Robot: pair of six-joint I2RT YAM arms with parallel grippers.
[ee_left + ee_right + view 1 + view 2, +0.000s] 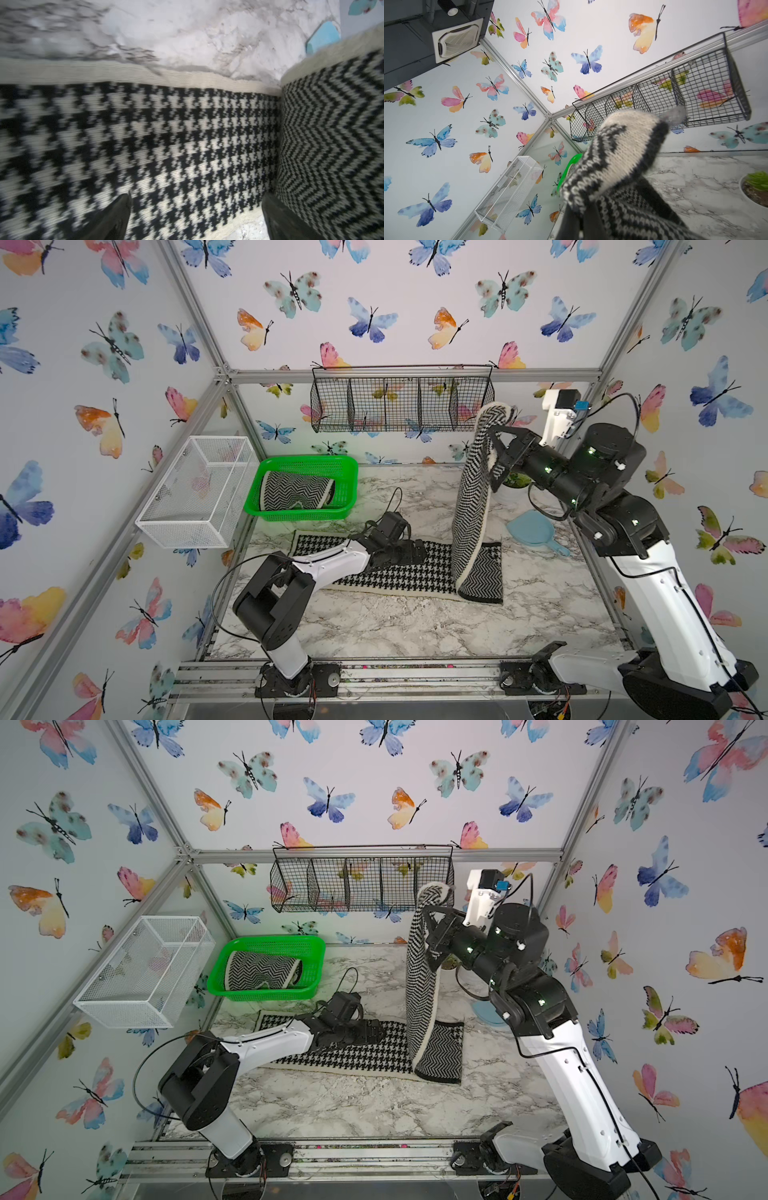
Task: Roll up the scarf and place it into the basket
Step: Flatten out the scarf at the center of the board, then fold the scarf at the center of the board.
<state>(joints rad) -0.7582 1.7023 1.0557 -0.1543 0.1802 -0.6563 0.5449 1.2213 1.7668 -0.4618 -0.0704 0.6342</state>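
A knitted black-and-white scarf [415, 572] lies across the marble table, houndstooth side up. Its right end is lifted high, with the zigzag side [471, 497] hanging down. My right gripper [496, 448] [583, 220] is shut on that raised end, up near the black wire rack. My left gripper [419, 551] [196, 196] is open, low over the flat houndstooth part, with its fingers [122, 207] straddling the cloth. The green basket [307, 462] [270, 940] stands at the back left and holds a rolled zigzag scarf [295, 491].
A white wire-mesh box [199, 489] hangs on the left wall. A black wire rack [399, 404] is on the back wall. A pale blue hand mirror [536, 531] and a small potted plant [515, 481] sit at the back right.
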